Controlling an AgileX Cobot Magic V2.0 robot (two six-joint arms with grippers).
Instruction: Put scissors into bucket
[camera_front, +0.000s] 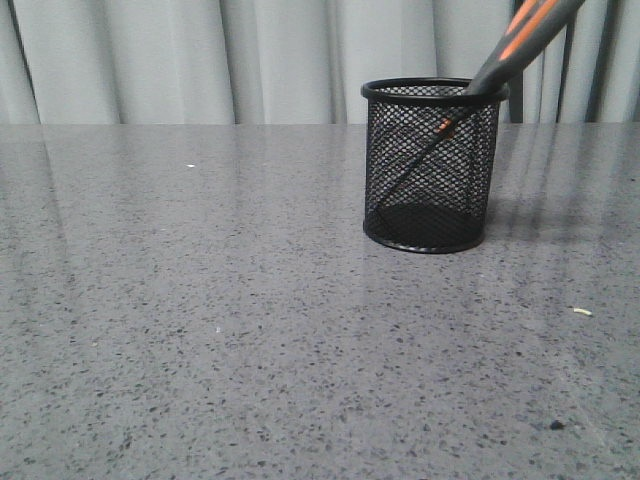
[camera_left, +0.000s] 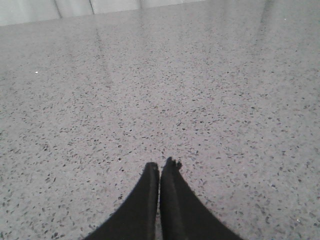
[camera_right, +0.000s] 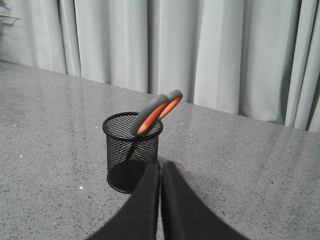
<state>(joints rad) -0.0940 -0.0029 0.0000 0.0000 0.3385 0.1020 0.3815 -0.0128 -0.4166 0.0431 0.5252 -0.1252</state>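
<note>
The bucket (camera_front: 432, 165), a black wire-mesh cup, stands upright on the table right of centre. The scissors (camera_front: 520, 40) stand in it, blades down inside the mesh, grey and orange handles leaning out over the rim to the upper right. The right wrist view shows the bucket (camera_right: 132, 150) with the scissors (camera_right: 156, 112) in it. My right gripper (camera_right: 160, 164) is shut and empty, just short of the bucket and apart from it. My left gripper (camera_left: 160, 165) is shut and empty over bare table. Neither gripper shows in the front view.
The grey speckled table (camera_front: 200, 300) stretches wide around the bucket. A pale curtain (camera_front: 200, 60) hangs behind the table's far edge. A small light crumb (camera_front: 582, 312) lies on the table at the right.
</note>
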